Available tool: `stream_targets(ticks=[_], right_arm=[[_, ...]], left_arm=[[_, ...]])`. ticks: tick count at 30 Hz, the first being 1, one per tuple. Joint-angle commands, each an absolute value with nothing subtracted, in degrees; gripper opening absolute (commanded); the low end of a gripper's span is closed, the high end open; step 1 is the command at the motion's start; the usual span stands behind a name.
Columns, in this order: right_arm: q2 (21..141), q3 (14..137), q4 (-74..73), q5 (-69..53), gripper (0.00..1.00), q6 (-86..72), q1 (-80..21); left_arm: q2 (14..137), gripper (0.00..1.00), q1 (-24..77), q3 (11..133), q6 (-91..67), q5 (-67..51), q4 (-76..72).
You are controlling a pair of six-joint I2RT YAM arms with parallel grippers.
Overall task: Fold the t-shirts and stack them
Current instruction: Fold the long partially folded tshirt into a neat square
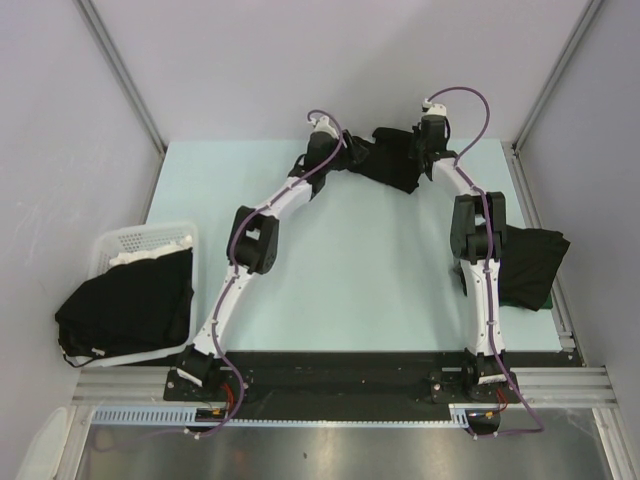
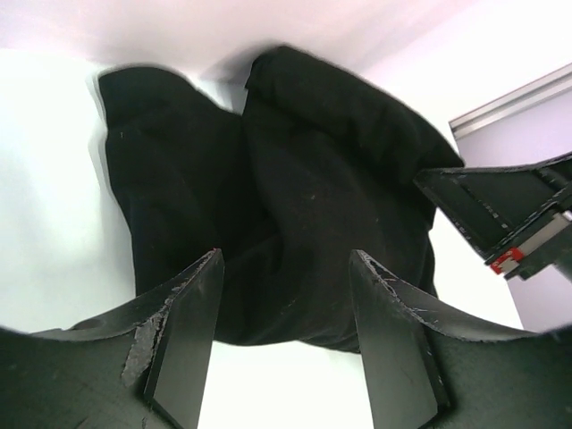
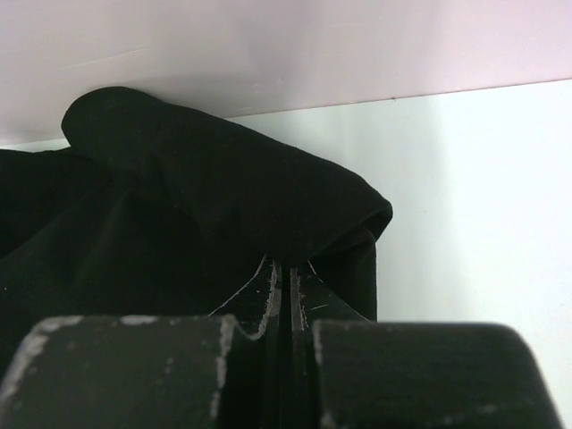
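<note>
A crumpled black t-shirt (image 1: 388, 160) lies bunched at the far edge of the table, between my two grippers. My left gripper (image 1: 322, 140) is open in the left wrist view (image 2: 286, 308), its fingers to either side of the shirt's near edge (image 2: 295, 223), holding nothing. My right gripper (image 1: 432, 135) is shut on a fold of the same shirt (image 3: 206, 206), its fingertips (image 3: 273, 281) pressed together under the cloth. A second black shirt (image 1: 530, 265) lies at the table's right edge. More black cloth (image 1: 125, 305) fills the white basket.
The white slotted basket (image 1: 140, 240) stands on the table, at its left edge. Grey walls close in the far side and both flanks. My right gripper's body (image 2: 509, 214) shows at the right of the left wrist view, close to the shirt.
</note>
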State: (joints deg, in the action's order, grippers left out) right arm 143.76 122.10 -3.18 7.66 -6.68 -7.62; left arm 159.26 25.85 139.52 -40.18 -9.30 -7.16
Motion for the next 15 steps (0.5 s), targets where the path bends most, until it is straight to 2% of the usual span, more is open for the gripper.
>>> stream_targets(ticks=[1, 9, 15], right_arm=[[139.92, 123.48, -2.81, 6.68, 0.0, -7.29, -7.73], [140.19, 124.1, -2.9, 6.07, 0.0, -7.91, -7.38], [140.1, 123.93, -3.08, 5.89, 0.0, -7.91, -7.21]], left_arm=[[160.49, 0.63, 26.63, 142.47, -42.27, -10.99, -8.97], [161.19, 0.58, 27.33, 142.56, -43.68, -12.04, -8.53], [161.28, 0.42, 27.25, 142.56, -44.21, -11.69, -8.35]])
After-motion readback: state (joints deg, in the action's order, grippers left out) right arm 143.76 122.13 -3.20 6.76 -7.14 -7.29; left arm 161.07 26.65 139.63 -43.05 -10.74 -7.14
